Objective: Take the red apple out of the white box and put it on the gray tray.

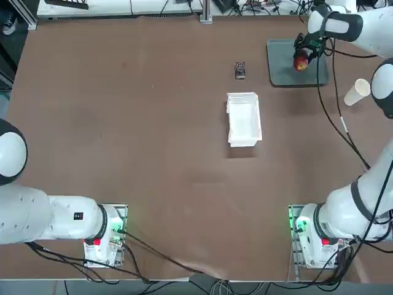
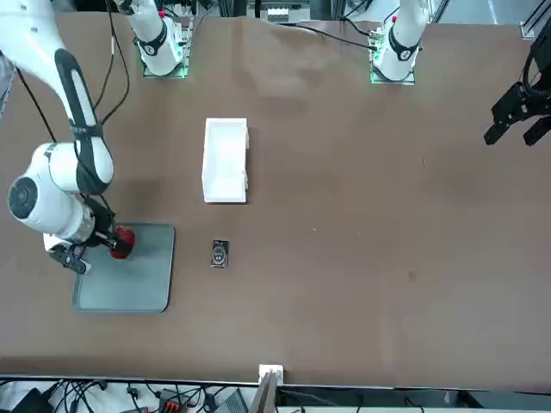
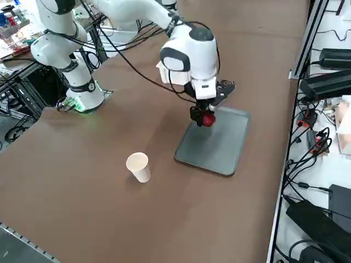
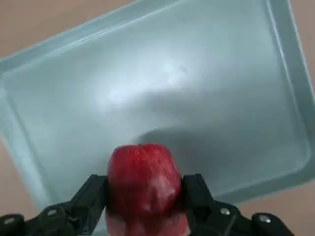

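Note:
The red apple (image 4: 142, 184) sits between the fingers of my right gripper (image 4: 145, 196), which is shut on it. It hangs just above the gray tray (image 4: 197, 83), casting a shadow on the tray's floor. From overhead the red apple (image 1: 300, 61) and right gripper (image 1: 302, 55) are over the gray tray (image 1: 284, 67) at the far right of the table. Across the table, the red apple (image 2: 121, 242) is over the gray tray (image 2: 138, 280). The white box (image 1: 244, 118) lies mid-table, nothing inside it. From the side, the red apple (image 3: 207, 119) hovers above the gray tray (image 3: 219, 145).
A small dark object (image 1: 240, 70) lies on the table between the box and the tray. A pale paper cup (image 1: 357, 91) stands right of the tray, near the right arm's cable. Brown tabletop (image 1: 123, 123) spreads to the left.

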Tool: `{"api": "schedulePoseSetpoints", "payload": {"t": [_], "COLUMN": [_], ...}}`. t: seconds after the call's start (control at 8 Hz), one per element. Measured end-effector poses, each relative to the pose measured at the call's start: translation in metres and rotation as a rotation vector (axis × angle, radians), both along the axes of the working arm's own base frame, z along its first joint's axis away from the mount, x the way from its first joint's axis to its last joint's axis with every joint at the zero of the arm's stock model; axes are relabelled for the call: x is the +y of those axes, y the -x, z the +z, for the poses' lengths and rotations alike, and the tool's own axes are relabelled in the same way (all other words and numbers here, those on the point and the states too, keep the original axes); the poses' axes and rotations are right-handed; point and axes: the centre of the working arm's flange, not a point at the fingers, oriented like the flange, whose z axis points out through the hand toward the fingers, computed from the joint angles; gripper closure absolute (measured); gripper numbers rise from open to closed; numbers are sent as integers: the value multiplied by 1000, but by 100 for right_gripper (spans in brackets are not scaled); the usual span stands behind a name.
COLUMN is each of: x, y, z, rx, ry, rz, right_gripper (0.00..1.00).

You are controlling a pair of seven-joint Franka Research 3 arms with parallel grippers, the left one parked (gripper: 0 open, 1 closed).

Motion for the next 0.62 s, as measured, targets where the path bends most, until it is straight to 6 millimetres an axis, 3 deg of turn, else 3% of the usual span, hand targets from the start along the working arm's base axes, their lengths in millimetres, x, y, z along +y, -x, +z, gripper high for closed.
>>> {"api": "schedulePoseSetpoints", "payload": {"t": [0.38, 0.62], "x": [-31, -32], "y": [-8, -8], "z": [-7, -10], "rx": [-17, -14], "ry": [0, -2], "rz": [34, 36], "right_gripper": [15, 12]}}
